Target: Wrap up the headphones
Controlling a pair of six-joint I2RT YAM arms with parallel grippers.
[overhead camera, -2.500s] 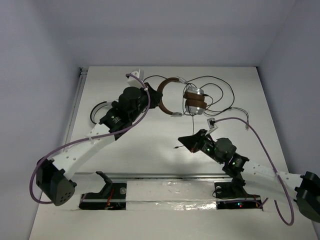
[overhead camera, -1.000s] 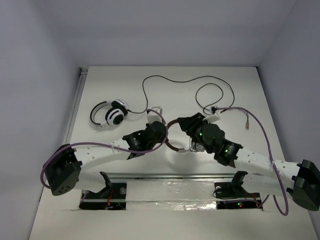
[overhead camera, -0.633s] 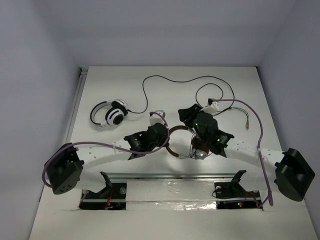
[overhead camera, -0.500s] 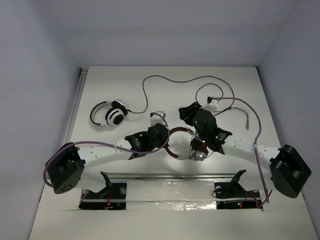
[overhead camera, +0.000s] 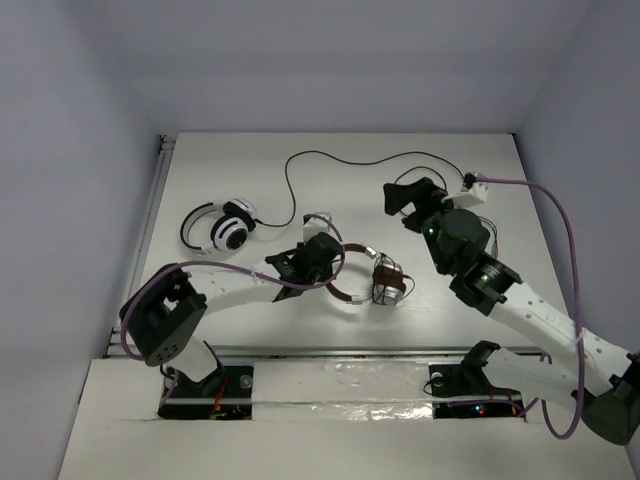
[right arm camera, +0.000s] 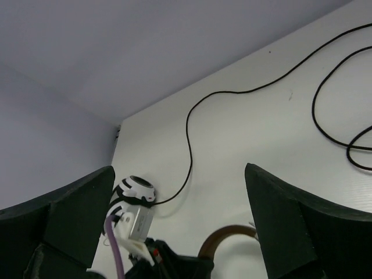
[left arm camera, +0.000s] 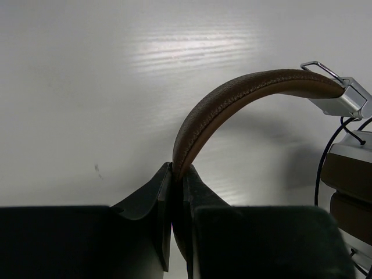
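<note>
The headphones [overhead camera: 383,282] lie near the table's front middle, silver earcups side by side, brown headband [overhead camera: 347,290] arching to their left. My left gripper [overhead camera: 335,272] is shut on that headband; in the left wrist view its fingertips [left arm camera: 177,171] pinch the brown band [left arm camera: 244,96], with an ear pad [left arm camera: 349,180] at the right edge. The thin black cable [overhead camera: 288,180] trails over the far part of the table. My right gripper [overhead camera: 398,208] hangs behind the earcups, open and holding nothing; in its own view the gripper [right arm camera: 180,192] looks out across the table and the cable [right arm camera: 189,125].
A white-and-black headset [overhead camera: 222,225] lies at the back left, also showing in the right wrist view as the headset [right arm camera: 135,189]. Grey walls close the table on three sides. A metal rail [overhead camera: 350,355] runs along the near edge between the arm bases.
My right gripper has opened wide and pulled back from the earcups toward the far right. The left gripper keeps its hold on the headband, and the headphones have shifted slightly.
</note>
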